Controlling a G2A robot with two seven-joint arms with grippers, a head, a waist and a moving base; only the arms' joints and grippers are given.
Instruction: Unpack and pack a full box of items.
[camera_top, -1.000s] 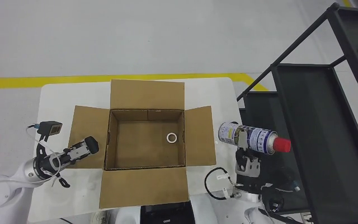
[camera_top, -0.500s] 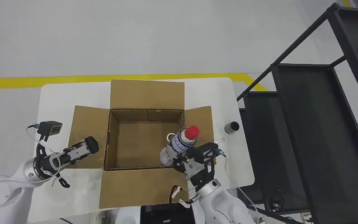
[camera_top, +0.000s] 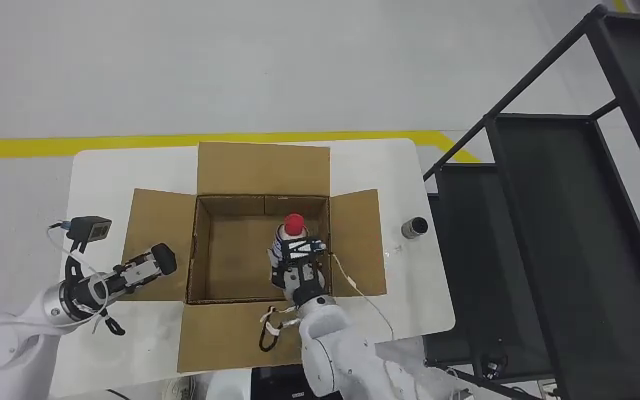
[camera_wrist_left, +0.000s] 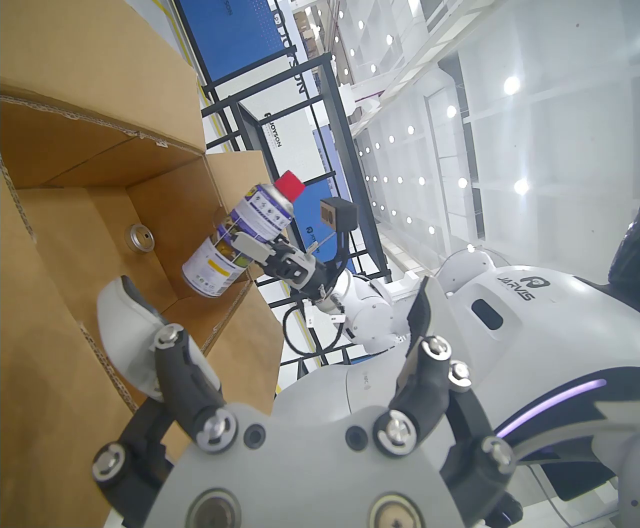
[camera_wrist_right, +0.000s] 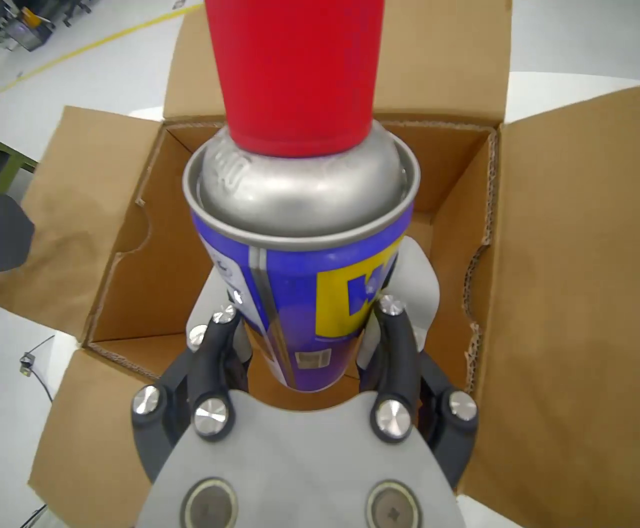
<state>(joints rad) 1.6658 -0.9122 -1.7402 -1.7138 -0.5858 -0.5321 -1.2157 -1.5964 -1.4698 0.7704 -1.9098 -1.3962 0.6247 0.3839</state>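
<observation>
Right end effector (camera_top: 298, 268) is clamped on the spray can (camera_top: 291, 238), gripping its lower body. The can is held red cap up and slightly tilted, inside the open cardboard box (camera_top: 264, 200), toward the right wall (cannot tell if the base touches the box floor). A small metal ring (camera_wrist_left: 140, 237) lies on the box floor near the can. Left end effector (camera_top: 150, 262) sits over the box's left flap, fingers apart. A small dark cylinder (camera_top: 414, 227) stands on the worktop (camera_top: 100, 180), right of the box.
</observation>
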